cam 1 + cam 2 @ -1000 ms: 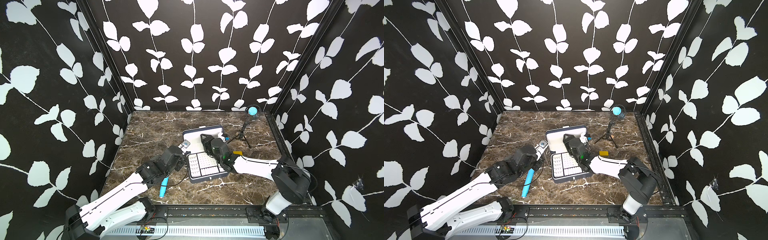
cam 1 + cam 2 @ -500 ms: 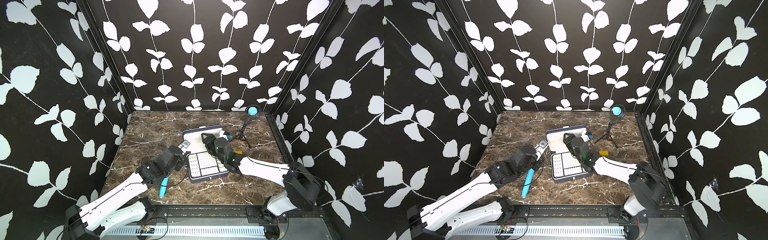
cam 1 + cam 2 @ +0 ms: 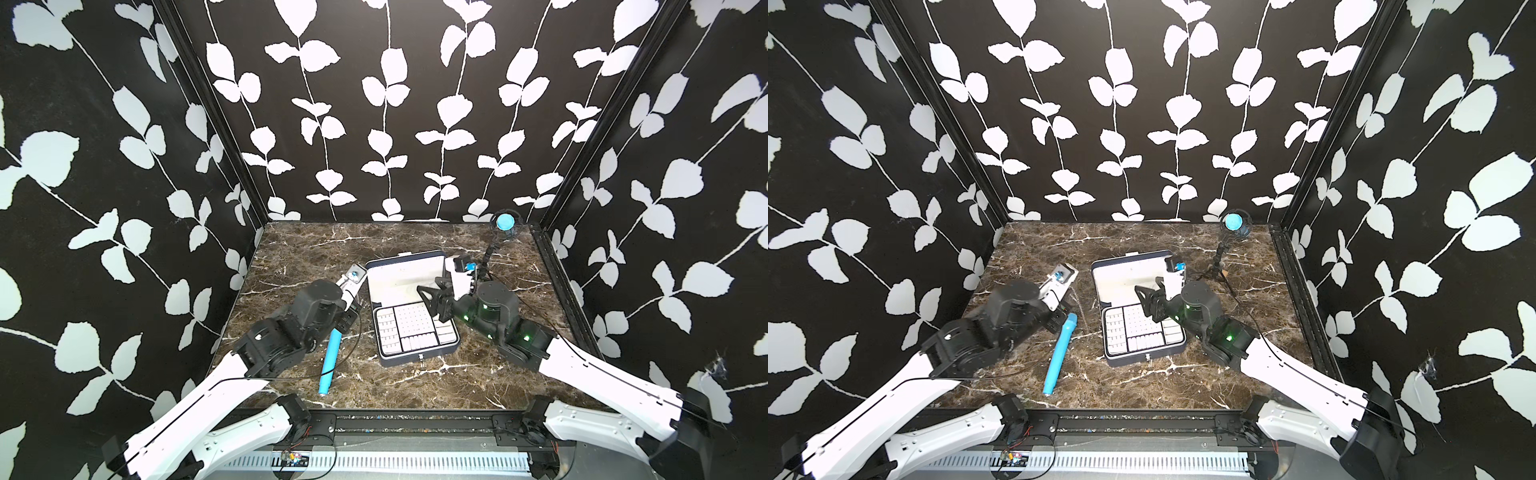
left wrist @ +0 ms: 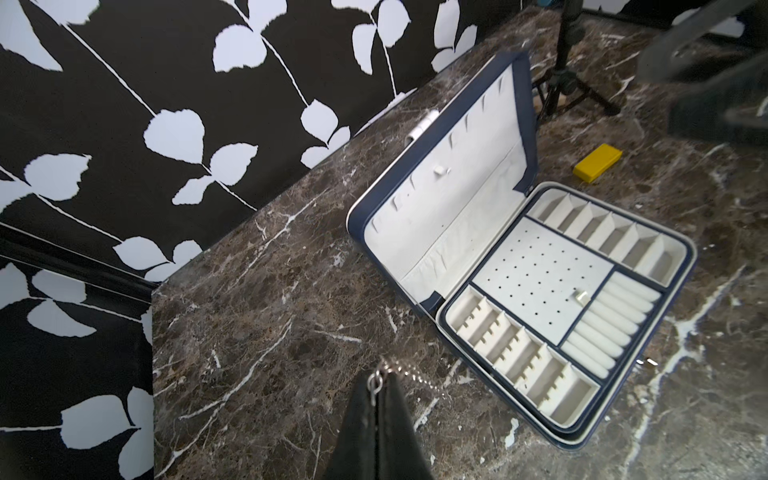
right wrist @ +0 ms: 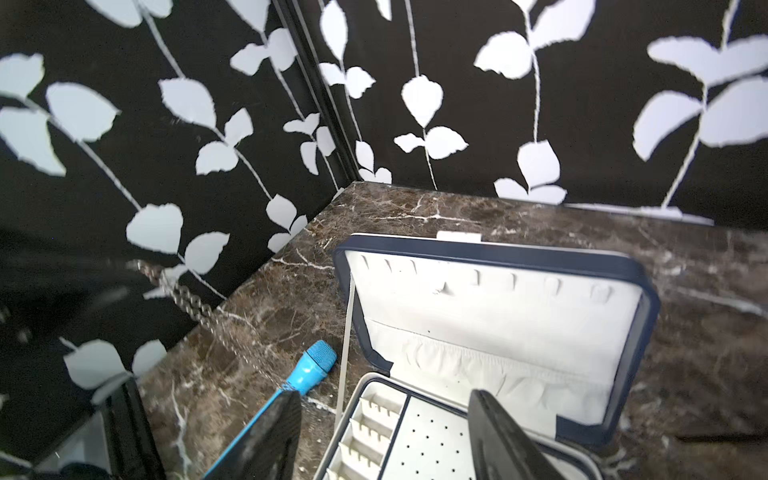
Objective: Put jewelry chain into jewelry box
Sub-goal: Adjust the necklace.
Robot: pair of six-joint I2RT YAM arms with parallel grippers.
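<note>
The jewelry box lies open mid-table, its white-lined lid leaning back and the compartment tray bare. My left gripper is shut on one end of the jewelry chain, just left of the box. The silvery links trail off the fingertips above the marble; the chain shows blurred in the right wrist view. In both top views the chain is too thin to make out. My right gripper hovers open over the tray's right-hand side, holding nothing.
A blue microphone lies on the marble left of the box, beside my left arm. A small yellow block sits right of the box. A little tripod with a blue-headed fan stands at the back right.
My right gripper has opened wider and drawn back a little from the lid, towards the front right. The left arm has risen, lifting the chain with it.
</note>
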